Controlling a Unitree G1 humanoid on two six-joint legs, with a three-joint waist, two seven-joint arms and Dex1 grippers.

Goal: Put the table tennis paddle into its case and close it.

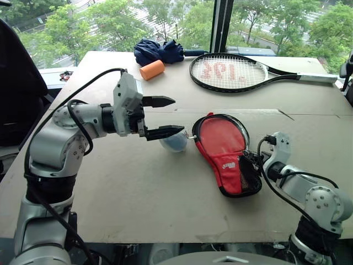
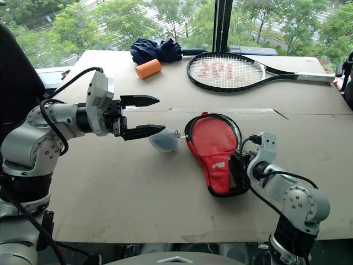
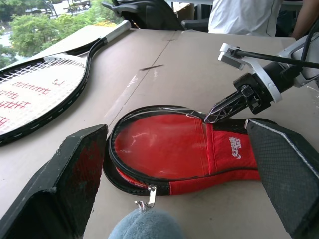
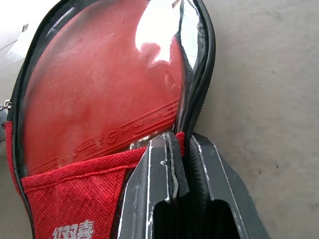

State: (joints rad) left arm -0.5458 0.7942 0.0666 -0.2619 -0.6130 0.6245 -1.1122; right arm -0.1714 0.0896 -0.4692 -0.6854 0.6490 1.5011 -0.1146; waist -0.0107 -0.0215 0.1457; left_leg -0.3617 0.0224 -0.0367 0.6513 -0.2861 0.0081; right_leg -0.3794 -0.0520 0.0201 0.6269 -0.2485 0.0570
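The table tennis paddle (image 4: 94, 94) already sits inside the case (image 1: 231, 165), its glossy red rubber face showing through the unzipped round end. Our right gripper (image 4: 180, 142) is pinched shut on the case's black zip edge, at the side where the red fabric pocket meets the open flap; in the left wrist view its closed tips (image 3: 215, 113) rest right on that rim. Our left gripper (image 1: 165, 117) hangs above the tabletop (image 1: 138, 187) with its jaws spread wide and empty, pointing toward the case, with the grey plush zipper charm (image 2: 164, 140) just beneath its lower finger.

The case lies toward the right of the tabletop, about midway between the front and far edges, its round end toward the far edge. We judge it to be light and soft: thin fabric that will fold or slide if tugged, stiffened only by the flat paddle inside. The rubber face looks tacky rather than slippery, so the paddle should stay put. The zip edge is a fair place to pin the case down, as the right gripper does. For closing, the best hold seems to be the plush charm or the small metal pull (image 3: 151, 192) beside it; the charm is squashy and easy to pinch.

Beyond, near the far edge, lie a black tennis racket (image 1: 237, 72), a folded dark blue umbrella (image 1: 160, 51) and an orange cylinder (image 1: 151, 69).
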